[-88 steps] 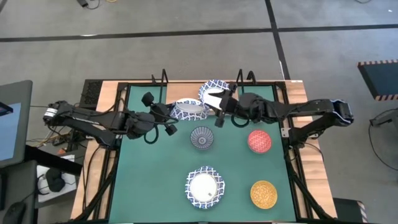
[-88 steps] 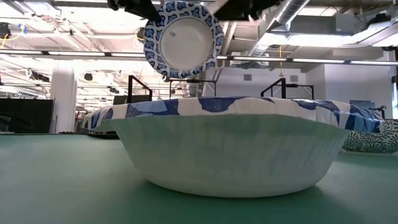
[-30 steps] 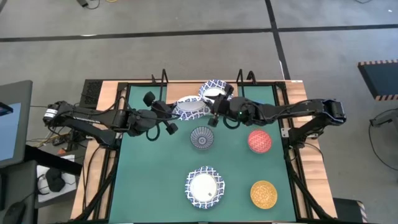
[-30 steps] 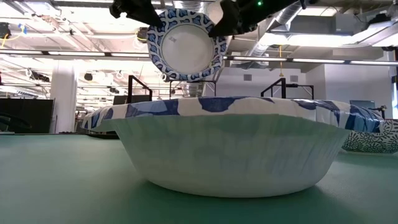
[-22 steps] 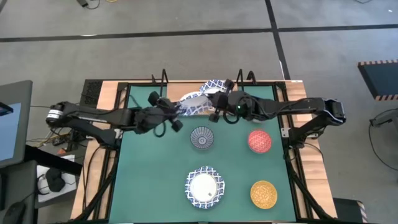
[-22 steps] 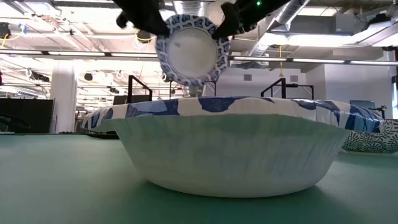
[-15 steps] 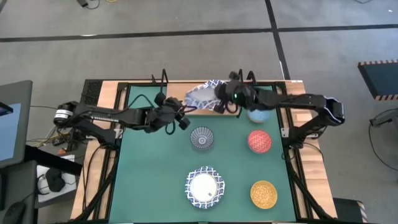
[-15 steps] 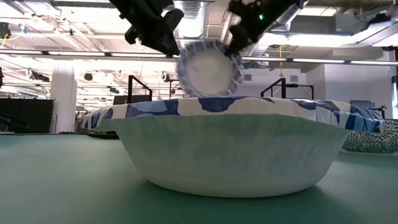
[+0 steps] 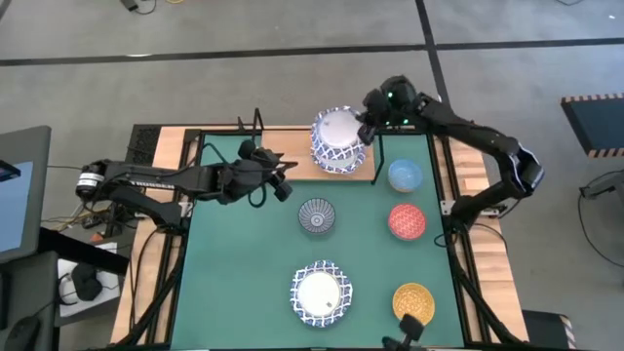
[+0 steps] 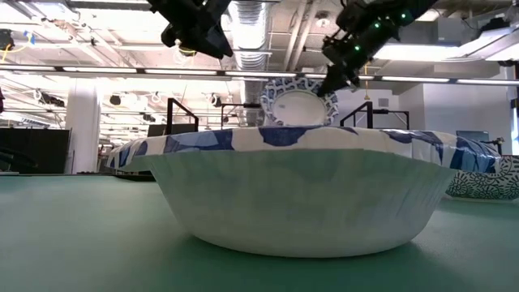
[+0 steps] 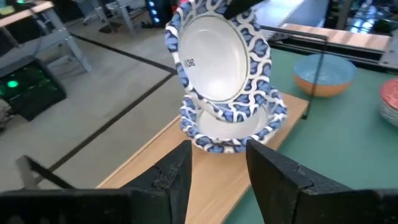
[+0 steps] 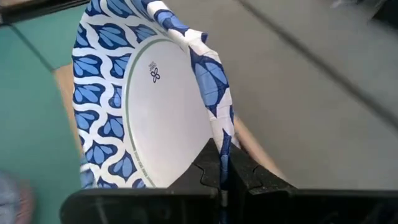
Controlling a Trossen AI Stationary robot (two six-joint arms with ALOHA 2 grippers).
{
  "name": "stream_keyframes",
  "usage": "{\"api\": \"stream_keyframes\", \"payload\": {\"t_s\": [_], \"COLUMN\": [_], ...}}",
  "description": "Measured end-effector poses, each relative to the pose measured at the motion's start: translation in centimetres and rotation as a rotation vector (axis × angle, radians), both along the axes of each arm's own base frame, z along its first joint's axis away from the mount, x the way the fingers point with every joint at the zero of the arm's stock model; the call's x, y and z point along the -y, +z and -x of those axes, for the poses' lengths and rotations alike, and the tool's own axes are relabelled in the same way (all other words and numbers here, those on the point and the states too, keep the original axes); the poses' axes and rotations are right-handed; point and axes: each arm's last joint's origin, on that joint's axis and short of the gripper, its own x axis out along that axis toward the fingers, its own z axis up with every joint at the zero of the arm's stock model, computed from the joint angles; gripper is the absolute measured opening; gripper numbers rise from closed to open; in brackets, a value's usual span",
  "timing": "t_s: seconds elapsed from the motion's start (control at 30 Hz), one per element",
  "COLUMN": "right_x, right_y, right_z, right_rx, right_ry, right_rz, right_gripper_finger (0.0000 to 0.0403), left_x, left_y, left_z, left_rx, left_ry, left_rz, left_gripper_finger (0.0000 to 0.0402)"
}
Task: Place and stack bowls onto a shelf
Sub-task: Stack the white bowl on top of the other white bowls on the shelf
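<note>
A blue-and-white bowl (image 9: 336, 136) hangs steeply tilted over the wooden shelf (image 9: 292, 164) at the table's far edge, with my right gripper (image 9: 364, 127) shut on it. Under it, a second blue-and-white bowl (image 11: 233, 127) sits by its base on the shelf board. My left gripper (image 11: 217, 174) stands open and empty over the left part of the shelf, pointing at both bowls. A third blue-and-white bowl (image 9: 321, 294) rests on the green mat near the front. My right gripper pinches the tilted bowl's rim (image 12: 219, 146) between its two fingers, one on the inner face and one on the outer. The fingers come from the table's far right. The bowl stands almost on edge; its lower rim (image 11: 217, 112) reaches the bowl below, touching or not I cannot tell.
On the mat sit a grey-blue patterned bowl (image 9: 317, 215), a light blue one (image 9: 405, 175), a red one (image 9: 407, 221) and a yellow-gold one (image 9: 413, 303). Black wire posts (image 9: 256, 122) rise at the shelf's ends. The near bowl (image 10: 300, 191) fills the low view.
My left gripper has opened and let go of the blue-and-white bowl. My right gripper has shut on its rim and carried it toward the table's far edge, over the bowl on the shelf. The bowl was already steeply tipped before.
</note>
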Motion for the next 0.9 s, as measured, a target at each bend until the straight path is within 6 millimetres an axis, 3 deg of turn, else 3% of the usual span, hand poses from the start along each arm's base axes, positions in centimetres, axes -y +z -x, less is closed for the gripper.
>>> {"api": "stream_keyframes", "payload": {"t_s": [0.17, 0.4, 0.6, 0.9], "right_x": [1.5, 2.7, 3.3, 2.7], "right_y": [-0.7, -3.6, -5.0, -3.6], "right_z": [1.6, 0.5, 0.0, 0.3], "right_rx": [0.017, -0.039, -0.066, -0.026], "right_ry": [0.020, 0.033, 0.019, -0.037], "right_rz": [-0.132, -0.226, -0.262, -0.247], "right_gripper_finger": [0.0021, 0.0026, 0.0100, 0.0212], "left_x": [0.0, 0.1, -0.1, -0.7], "left_y": [0.0, 0.2, 0.2, 0.2], "left_z": [-0.2, -0.4, -0.4, -0.3], "left_rx": [-0.003, 0.017, 0.017, -0.006], "left_ry": [-0.052, -0.102, -0.099, -0.094], "left_rz": [0.013, 0.013, 0.012, -0.006], "left_gripper_finger": [0.0139, 0.0139, 0.0139, 0.0139]}}
